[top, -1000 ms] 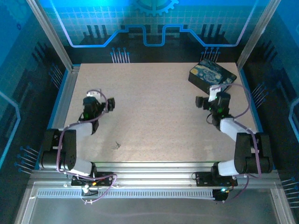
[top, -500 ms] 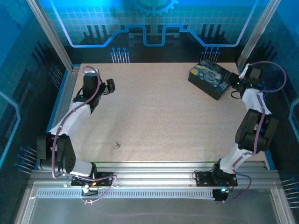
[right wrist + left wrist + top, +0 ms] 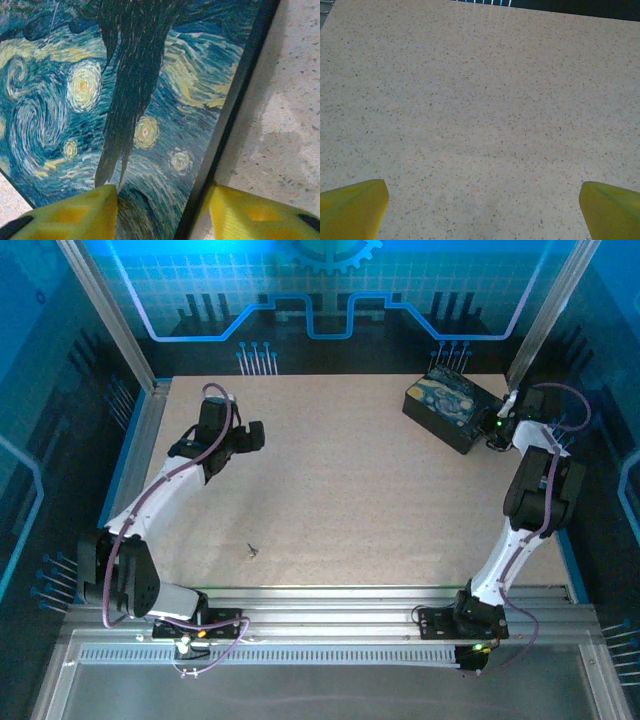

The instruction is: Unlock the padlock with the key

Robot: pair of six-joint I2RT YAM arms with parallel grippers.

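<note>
1. The key (image 3: 250,551) lies on the desk (image 3: 340,490), well apart from both arms' fingers.
2. The left fingers (image 3: 352,207) stand wide open over bare desk.
3. The right fingers (image 3: 75,215) are parted, straddling the painted box (image 3: 100,100) edge.

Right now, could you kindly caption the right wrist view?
Right claw straddles the dark edge of a rectangular blue-and-yellow painted box on speckled tabletop.

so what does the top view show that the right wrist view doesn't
Top view: the left gripper over the table, far from the box, and the small key lying near the front edge. Right wrist view: the box's swirling painted stars up close, with the right gripper straddling its dark edge. Both: the painted box and the speckled table.
</note>
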